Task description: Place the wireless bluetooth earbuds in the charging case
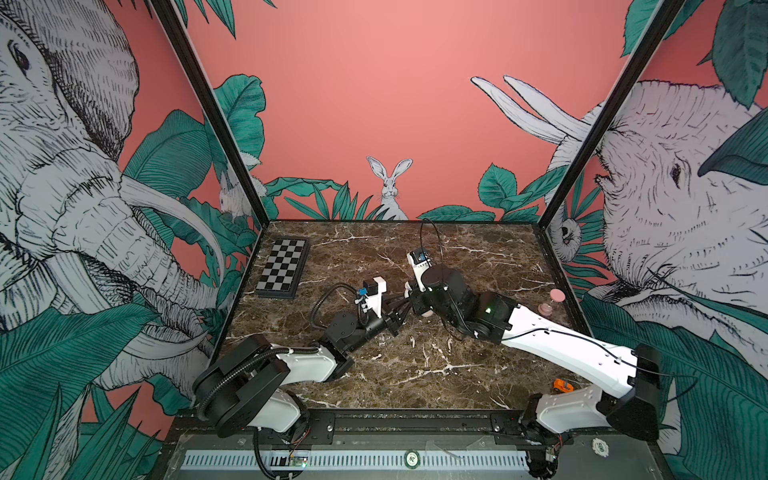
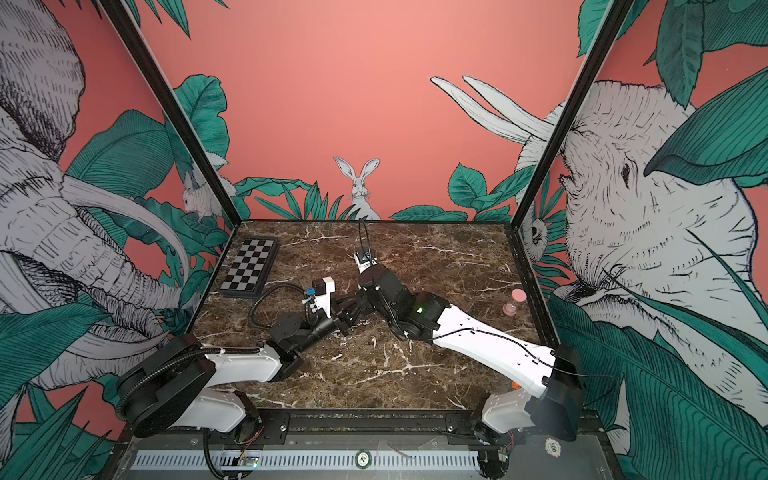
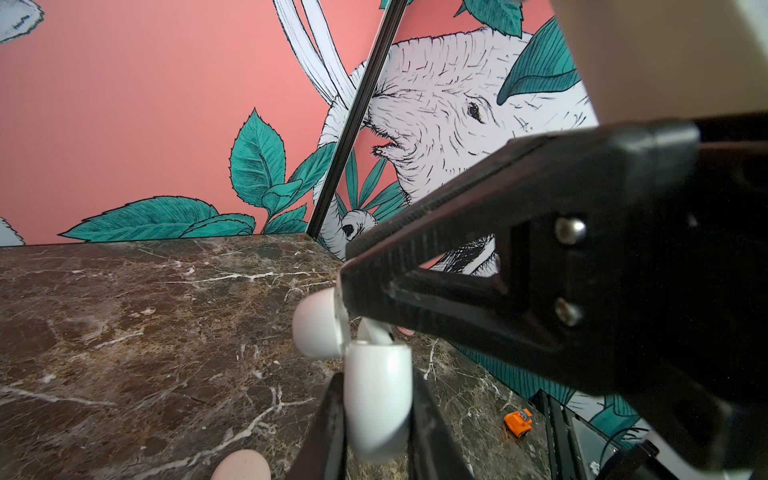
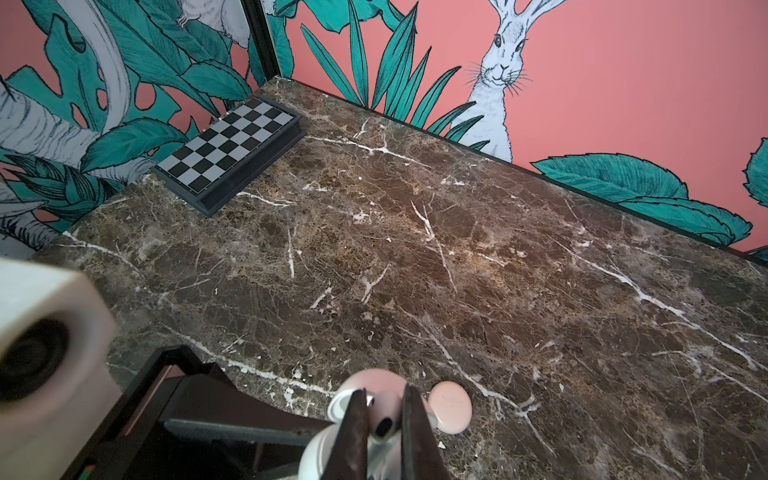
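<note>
My left gripper (image 3: 376,384) is shut on the white charging case (image 3: 376,411), which stands upright with its lid (image 3: 318,328) swung open. My right gripper (image 4: 385,391) is shut on a whitish earbud (image 4: 384,417) with a dark spot, directly over the case (image 4: 320,453). In the left wrist view the right gripper's black fingers (image 3: 415,257) reach down to the case mouth, where the earbud (image 3: 372,332) dips inside. In both top views the two grippers meet mid-table (image 1: 405,300) (image 2: 354,301); the case and earbud are hidden there.
A chessboard (image 1: 282,268) lies at the back left. A round pink puck (image 4: 451,407) rests on the marble at mid-table. A clear thing with pink ends stands near the right wall. A small orange toy (image 1: 562,386) sits at the front right.
</note>
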You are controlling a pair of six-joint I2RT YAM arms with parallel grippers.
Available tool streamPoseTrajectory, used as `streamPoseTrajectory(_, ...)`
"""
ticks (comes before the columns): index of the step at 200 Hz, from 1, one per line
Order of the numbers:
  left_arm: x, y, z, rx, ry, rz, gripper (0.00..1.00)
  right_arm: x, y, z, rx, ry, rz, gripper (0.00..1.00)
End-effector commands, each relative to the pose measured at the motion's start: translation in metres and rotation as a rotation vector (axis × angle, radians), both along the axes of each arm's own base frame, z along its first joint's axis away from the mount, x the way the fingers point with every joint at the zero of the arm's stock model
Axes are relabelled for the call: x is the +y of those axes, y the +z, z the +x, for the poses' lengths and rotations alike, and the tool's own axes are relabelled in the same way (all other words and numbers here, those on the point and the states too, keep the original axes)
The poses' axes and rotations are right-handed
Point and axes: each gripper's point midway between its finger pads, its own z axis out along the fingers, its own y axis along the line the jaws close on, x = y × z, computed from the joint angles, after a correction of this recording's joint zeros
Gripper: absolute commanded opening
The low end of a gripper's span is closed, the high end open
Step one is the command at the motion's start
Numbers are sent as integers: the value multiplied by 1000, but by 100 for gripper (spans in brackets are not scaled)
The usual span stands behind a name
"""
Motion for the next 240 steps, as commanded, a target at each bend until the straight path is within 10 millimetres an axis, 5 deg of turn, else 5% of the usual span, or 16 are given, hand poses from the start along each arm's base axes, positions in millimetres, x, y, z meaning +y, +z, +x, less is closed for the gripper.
streamPoseTrajectory(1, 8, 23, -1, -57, 31, -66, 0, -3, 0, -7, 9, 6, 10, 2)
streamPoseTrajectory(240, 12, 31, -3, -95, 47, -70, 0, -4, 10, -8, 3, 6, 19, 10)
